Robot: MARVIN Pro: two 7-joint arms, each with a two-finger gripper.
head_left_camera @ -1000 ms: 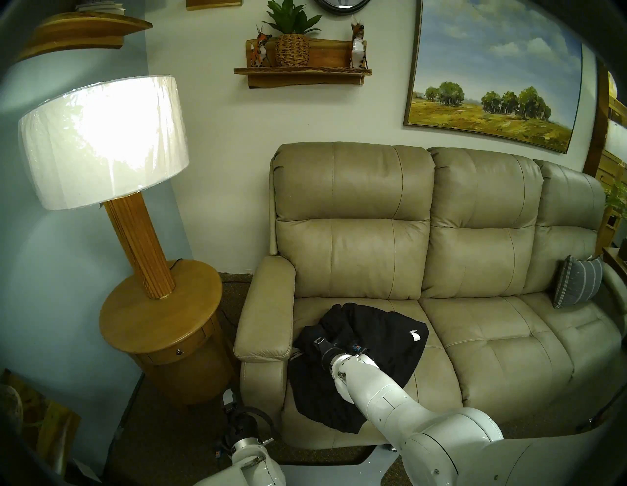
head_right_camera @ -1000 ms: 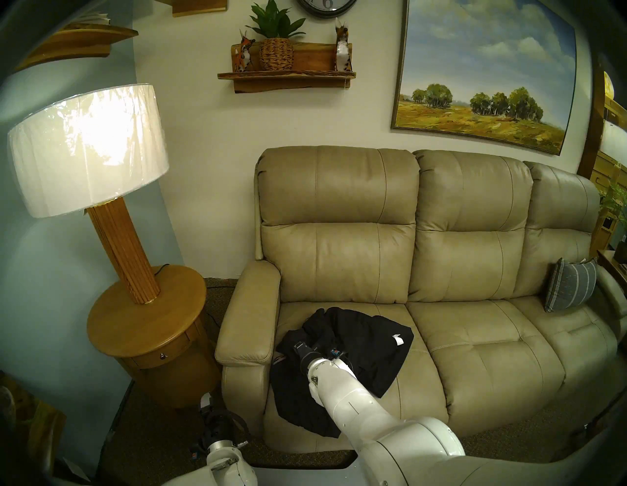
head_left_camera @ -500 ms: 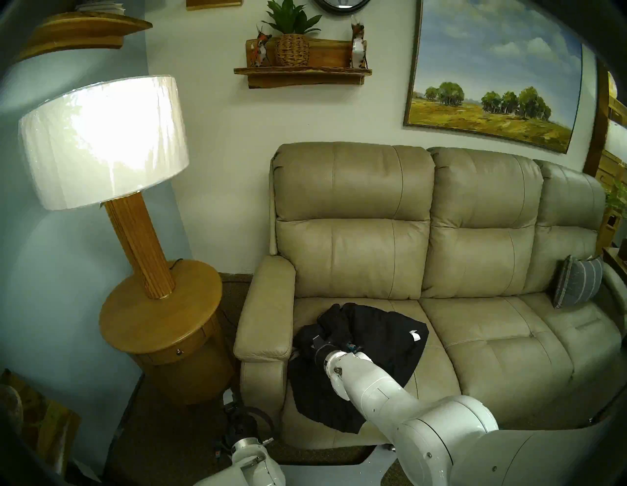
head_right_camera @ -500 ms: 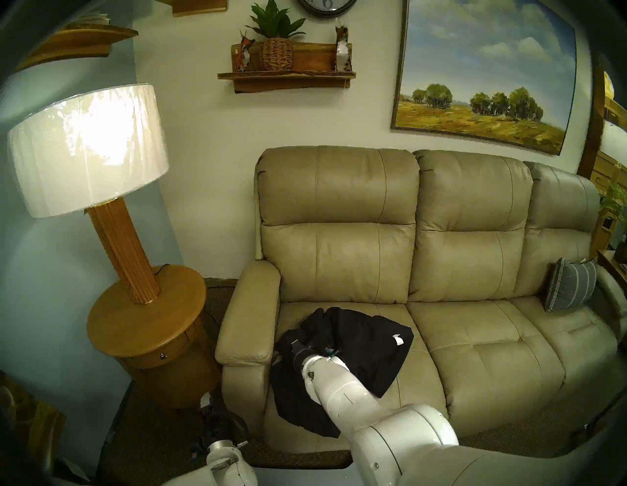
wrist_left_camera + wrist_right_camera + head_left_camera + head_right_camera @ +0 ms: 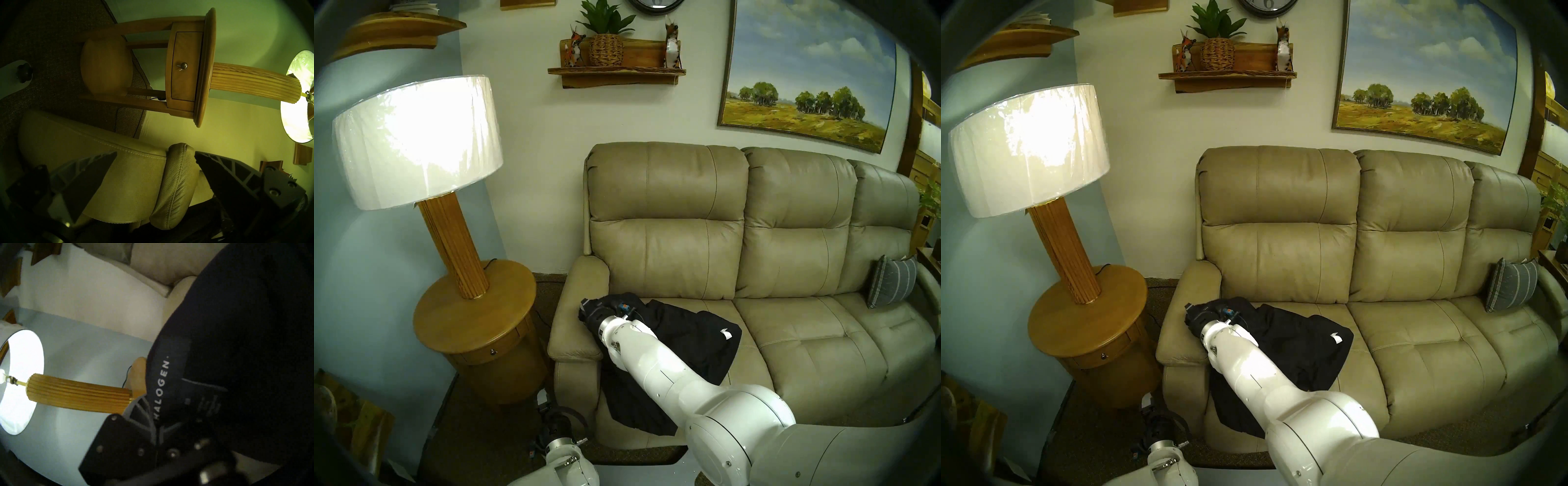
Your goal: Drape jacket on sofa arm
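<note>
Right tool (image 5: 585, 307) pinching jacket (image 5: 694, 342), risen from seat onto sofa arm (image 5: 577, 325), left tool (image 5: 153, 157) spread

Right arm (image 5: 656, 366) extended forward-left, jaws clamped; left gripper (image 5: 153, 178) low, jaws apart.

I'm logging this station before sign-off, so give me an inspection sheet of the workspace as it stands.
Surface: beige leather three-seat sofa, seats bare apart from the items below.
Job's things: soft black fabric jacket mostly on the seat nearest the padded beige leather sofa arm, one end lifted over that arm.
Clutter: grey striped pillow at the far end.
Grippers: right pincer shut on the jacket; left pincer open, empty.
Cables: dark cord on the round wooden side table.
Surroundings: lit white-shaded wooden lamp, landscape painting.
</note>
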